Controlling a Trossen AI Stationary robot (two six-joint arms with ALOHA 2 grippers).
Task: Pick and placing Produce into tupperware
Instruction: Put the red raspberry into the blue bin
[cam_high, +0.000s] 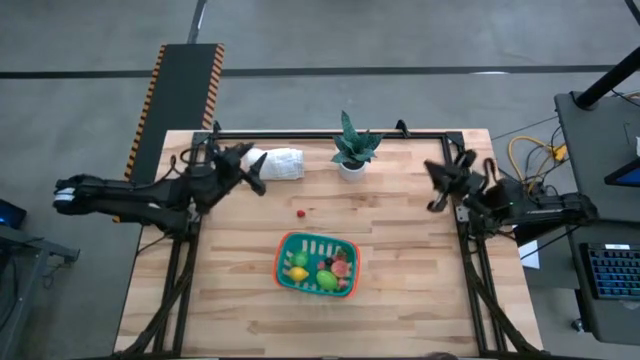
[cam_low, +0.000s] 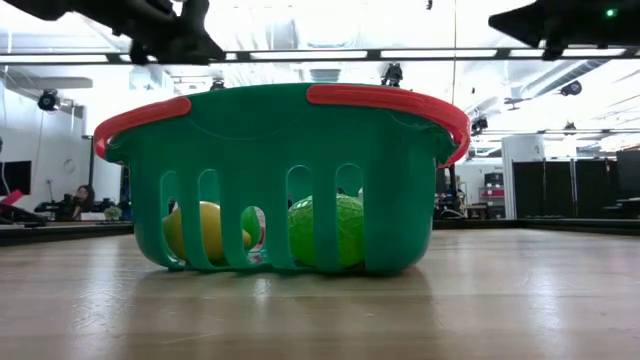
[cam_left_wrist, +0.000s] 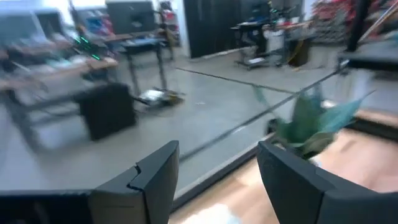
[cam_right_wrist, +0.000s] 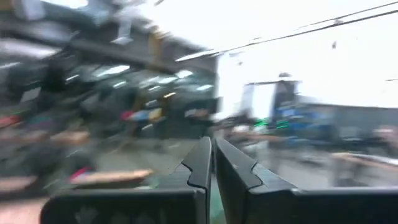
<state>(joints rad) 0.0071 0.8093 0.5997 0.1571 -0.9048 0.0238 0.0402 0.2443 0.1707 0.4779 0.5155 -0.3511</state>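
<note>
1. Starting nearest the low camera, the tupperware (cam_low: 285, 180) stood on the wooden table (cam_high: 400, 300), toward the front and a little left of centre; several pieces of produce already lay inside it, among them a yellow piece (cam_high: 298, 273), a green piece (cam_high: 327, 281) and a red piece (cam_high: 341, 268)
2. One small red piece of produce (cam_high: 301, 212) lay alone on the bare boards, just behind the tupperware and well apart from its rim; judged the one piece left to move
3. The left gripper (cam_high: 256, 172) hung above the back-left part of the table, near a rolled white cloth (cam_high: 278, 164); its fingers (cam_left_wrist: 146, 180) stood partly apart with nothing between them
4. From that gripper the loose red piece lay forward and toward the table's centre, a short reach; the piece looked too small and round to show any long axis
5. The right gripper (cam_high: 434, 182) hovered at the right edge, its fingers (cam_right_wrist: 202, 165) pressed together and empty, noticeably farther from the red piece
6. Judgement: the left arm was the nearer, and its jaws already stood apart
7. Farthest back, a potted plant (cam_high: 352, 150) stood at the rear edge, clear of the path
</note>
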